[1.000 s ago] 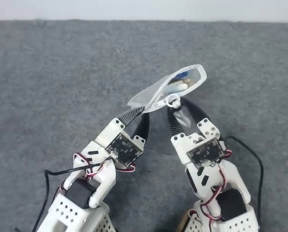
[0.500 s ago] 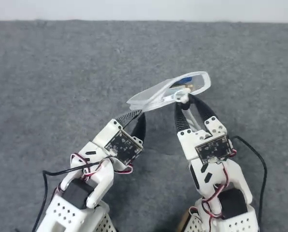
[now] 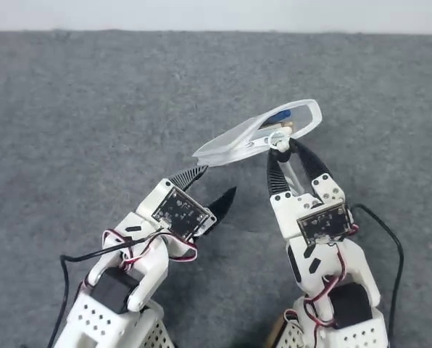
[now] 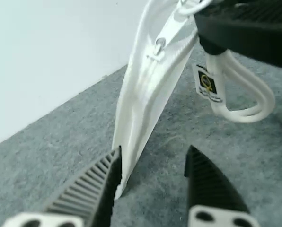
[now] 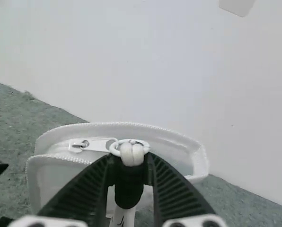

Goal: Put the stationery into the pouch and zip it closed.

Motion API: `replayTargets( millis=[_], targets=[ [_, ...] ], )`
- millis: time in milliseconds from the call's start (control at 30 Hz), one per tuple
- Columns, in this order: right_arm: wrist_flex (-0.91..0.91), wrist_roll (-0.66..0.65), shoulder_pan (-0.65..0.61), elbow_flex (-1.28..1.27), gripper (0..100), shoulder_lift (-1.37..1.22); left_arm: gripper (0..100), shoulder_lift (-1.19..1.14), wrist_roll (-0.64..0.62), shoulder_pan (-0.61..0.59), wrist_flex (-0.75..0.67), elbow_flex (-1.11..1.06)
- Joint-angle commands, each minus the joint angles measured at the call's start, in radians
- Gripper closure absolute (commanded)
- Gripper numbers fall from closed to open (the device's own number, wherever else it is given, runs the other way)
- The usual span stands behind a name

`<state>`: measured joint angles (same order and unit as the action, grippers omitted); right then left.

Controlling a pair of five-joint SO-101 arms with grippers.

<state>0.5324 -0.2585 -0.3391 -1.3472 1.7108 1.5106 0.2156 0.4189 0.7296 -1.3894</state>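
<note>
Sprung wide since the earlier frame, left claw [image 3: 219, 180] has freed the pouch [image 3: 227, 146]; right claw [image 3: 284, 147] pinches the zipper pull [image 5: 130, 152]. Zipping stage: you should regrip the pouch corner at frame centre, then pull.

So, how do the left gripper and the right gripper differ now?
The black-fingered left gripper is open and holds nothing; the black-fingered right gripper is shut on the white zipper pull. The left gripper sits by the translucent white pouch's lower corner, the right gripper at its higher end. Both face the pouch.

glossy plastic pouch [image 3: 229, 147], rough matt carpet [image 3: 93, 109]
</note>
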Motion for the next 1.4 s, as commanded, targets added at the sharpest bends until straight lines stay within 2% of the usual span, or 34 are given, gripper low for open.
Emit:
replayTargets(
  millis=[0,267,400,533,733,1033,1300,1367],
  targets=[
    [0.033,-0.038,-0.065,0.020,99.1,0.016,79,0.017,-0.020,-0.008,-0.052,0.059],
    [0.044,-0.074,-0.105,0.018,99.1,0.008,79,0.017,-0.018,-0.032,-0.270,-0.027],
    [0.044,-0.075,-0.105,0.018,99.1,0.008,79,0.012,0.043,-0.025,-0.370,-0.077],
    [0.071,-0.075,-0.116,0.021,99.1,0.016,79,0.008,0.054,-0.023,-0.434,-0.107],
    [0.157,-0.135,-0.205,0.055,99.1,0.016,79,0.008,0.055,0.008,-0.433,-0.127],
    [0.159,-0.138,-0.206,0.055,99.1,0.016,80,0.014,0.115,0.043,-0.433,-0.165],
    [0.151,-0.132,-0.206,0.055,99.1,0.018,99,0.014,0.127,0.043,-0.420,-0.166],
    [0.150,-0.130,-0.205,0.057,99.1,0.018,99,0.015,0.172,0.044,-0.385,-0.165]
  ],
)
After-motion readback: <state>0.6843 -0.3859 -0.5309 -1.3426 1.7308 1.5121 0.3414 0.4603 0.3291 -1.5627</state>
